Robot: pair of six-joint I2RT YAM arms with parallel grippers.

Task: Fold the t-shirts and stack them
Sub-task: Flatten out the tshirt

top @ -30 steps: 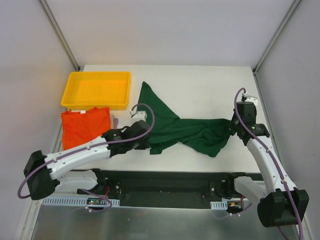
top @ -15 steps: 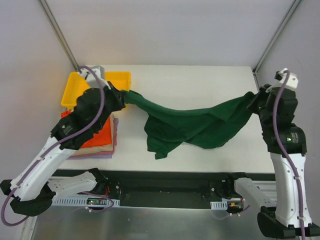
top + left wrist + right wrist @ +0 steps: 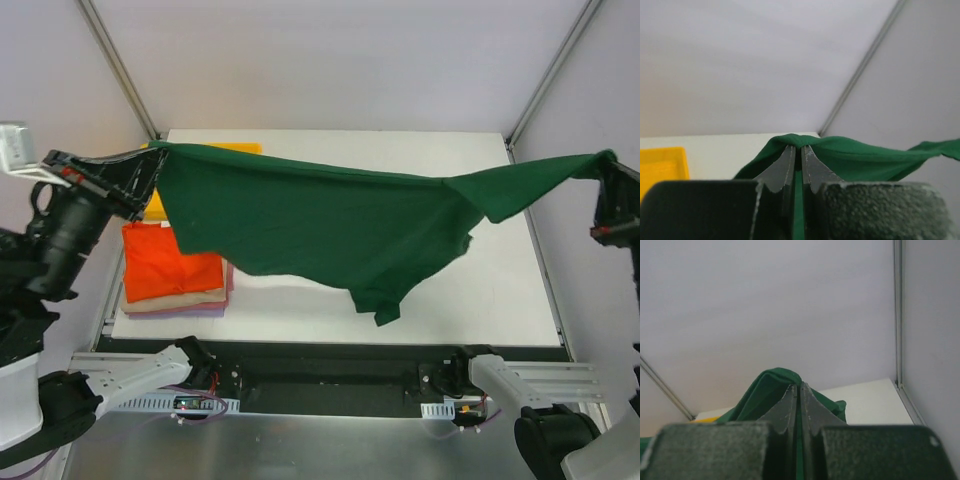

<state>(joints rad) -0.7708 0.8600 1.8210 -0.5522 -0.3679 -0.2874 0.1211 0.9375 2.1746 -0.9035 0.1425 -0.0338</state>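
Top external: green t-shirt [image 3: 320, 225] now airborne, stretched wide.

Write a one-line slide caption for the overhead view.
Left tool and right tool stretch a dark green t-shirt above the table.

Right gripper [image 3: 798, 390] pinched closed on dark green t-shirt [image 3: 765, 390]; white table [image 3: 870, 402] beyond

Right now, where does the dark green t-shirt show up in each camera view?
Top external: dark green t-shirt stretched across the middle, side to side.
Left wrist: bottom centre, pinched in the left pincer, trailing right.
Right wrist: bottom centre, pinched in the right pincer.
Shared landmark: white table behind the shirt.
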